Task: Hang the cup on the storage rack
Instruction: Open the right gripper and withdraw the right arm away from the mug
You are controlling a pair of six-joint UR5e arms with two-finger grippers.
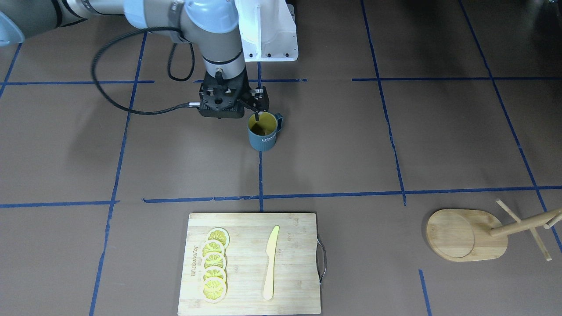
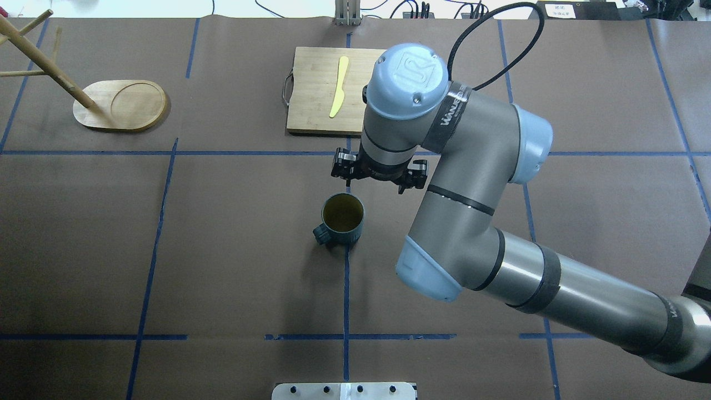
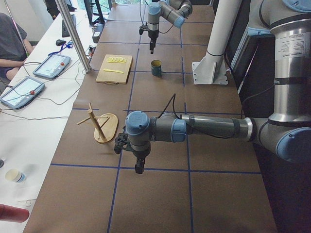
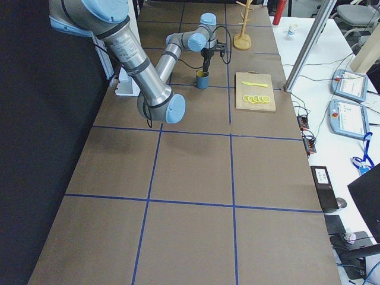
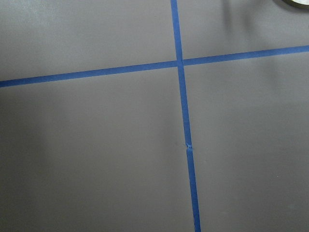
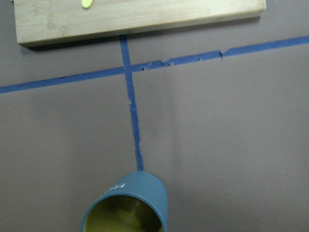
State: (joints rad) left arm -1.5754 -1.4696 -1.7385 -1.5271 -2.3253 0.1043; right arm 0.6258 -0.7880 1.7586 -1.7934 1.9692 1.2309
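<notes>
The cup (image 1: 263, 134) stands upright on the brown table, yellow inside, with its handle toward the robot's left; it also shows in the overhead view (image 2: 343, 219) and at the bottom of the right wrist view (image 6: 128, 203). My right gripper (image 2: 375, 186) points down, open and empty, with one of its fingers (image 1: 258, 107) hanging just over the cup's rim. The storage rack (image 1: 465, 235) stands far to the left with bare pegs (image 2: 119, 105). My left gripper (image 3: 139, 167) hangs over the table beyond the rack; it is open.
A wooden cutting board (image 1: 252, 285) with several lemon slices (image 1: 214, 265) and a yellow knife (image 1: 271, 261) lies across the table from the cup. The white robot base (image 1: 268, 30) is behind the cup. Blue tape lines (image 5: 181, 96) cross the table.
</notes>
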